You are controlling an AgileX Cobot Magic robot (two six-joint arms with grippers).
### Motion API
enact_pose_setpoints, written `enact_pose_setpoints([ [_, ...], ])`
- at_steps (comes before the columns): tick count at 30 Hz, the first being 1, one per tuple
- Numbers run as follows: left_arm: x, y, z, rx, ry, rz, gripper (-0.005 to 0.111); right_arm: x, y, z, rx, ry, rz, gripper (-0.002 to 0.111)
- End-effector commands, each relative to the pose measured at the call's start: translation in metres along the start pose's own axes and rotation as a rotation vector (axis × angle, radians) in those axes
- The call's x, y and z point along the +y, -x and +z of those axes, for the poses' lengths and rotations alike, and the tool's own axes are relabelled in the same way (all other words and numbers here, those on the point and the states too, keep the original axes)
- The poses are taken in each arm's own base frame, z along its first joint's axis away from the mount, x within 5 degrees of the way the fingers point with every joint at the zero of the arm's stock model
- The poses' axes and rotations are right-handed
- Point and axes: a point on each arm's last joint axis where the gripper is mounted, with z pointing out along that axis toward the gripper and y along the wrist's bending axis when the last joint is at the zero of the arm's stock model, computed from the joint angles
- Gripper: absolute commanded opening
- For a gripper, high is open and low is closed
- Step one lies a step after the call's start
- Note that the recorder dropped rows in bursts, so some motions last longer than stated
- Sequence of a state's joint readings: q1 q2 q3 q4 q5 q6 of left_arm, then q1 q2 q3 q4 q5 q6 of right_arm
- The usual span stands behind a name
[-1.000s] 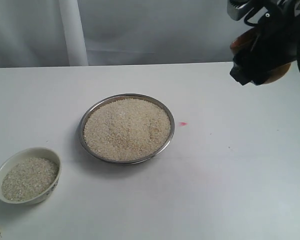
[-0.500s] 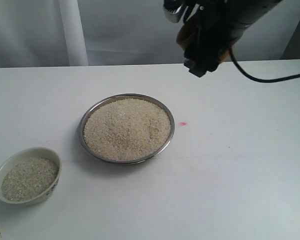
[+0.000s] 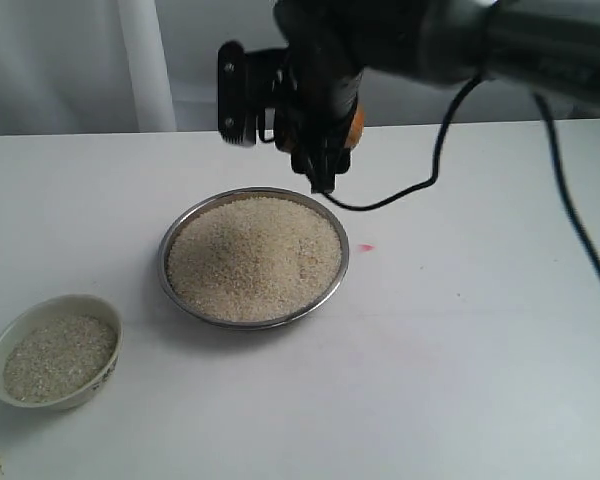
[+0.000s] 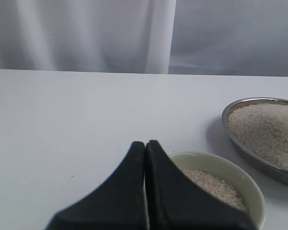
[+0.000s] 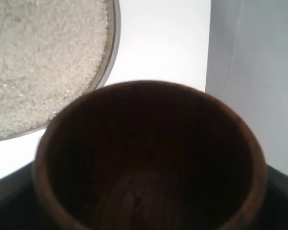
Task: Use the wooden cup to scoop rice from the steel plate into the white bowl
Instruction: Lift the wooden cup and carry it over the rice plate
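The right end effector (image 3: 325, 130), gripping the empty wooden cup (image 5: 149, 158), is hovering above the far rim of the steel plate (image 3: 163, 265). The plate is holding the rice (image 3: 252, 258). The white bowl (image 3: 52, 301) is sitting apart from it, at its front-left. The left end effector (image 4: 145, 148) is closed, holding nothing. Scooping is probably beginning: next, the cup needs lowering, tilted, into the grains.

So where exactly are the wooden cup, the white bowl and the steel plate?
wooden cup (image 5: 149, 158): right wrist view, its dark inside.
white bowl (image 3: 105, 378): exterior view, its outer side.
steel plate (image 3: 255, 324): exterior view, its near rim.
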State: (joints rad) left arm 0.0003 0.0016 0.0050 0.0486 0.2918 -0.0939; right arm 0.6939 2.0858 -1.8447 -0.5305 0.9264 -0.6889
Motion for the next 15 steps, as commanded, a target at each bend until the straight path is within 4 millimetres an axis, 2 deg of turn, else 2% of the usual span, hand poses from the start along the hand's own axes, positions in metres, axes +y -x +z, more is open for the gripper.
enact_pose_setpoints([
  [1, -0.001, 0.002, -0.001, -0.014, -0.007, -0.006, 0.0, 0.016, 0.018, 0.028, 0.124, -0.075, -0.219, 0.0],
  [8, -0.001, 0.002, -0.001, -0.014, -0.007, -0.006, 0.0, 0.038, 0.037, 0.065, 0.239, -0.158, -0.467, 0.0],
  [15, -0.001, 0.002, -0.001, -0.014, -0.007, -0.006, 0.0, 0.048, 0.043, 0.081, 0.228, -0.157, -0.526, 0.0],
])
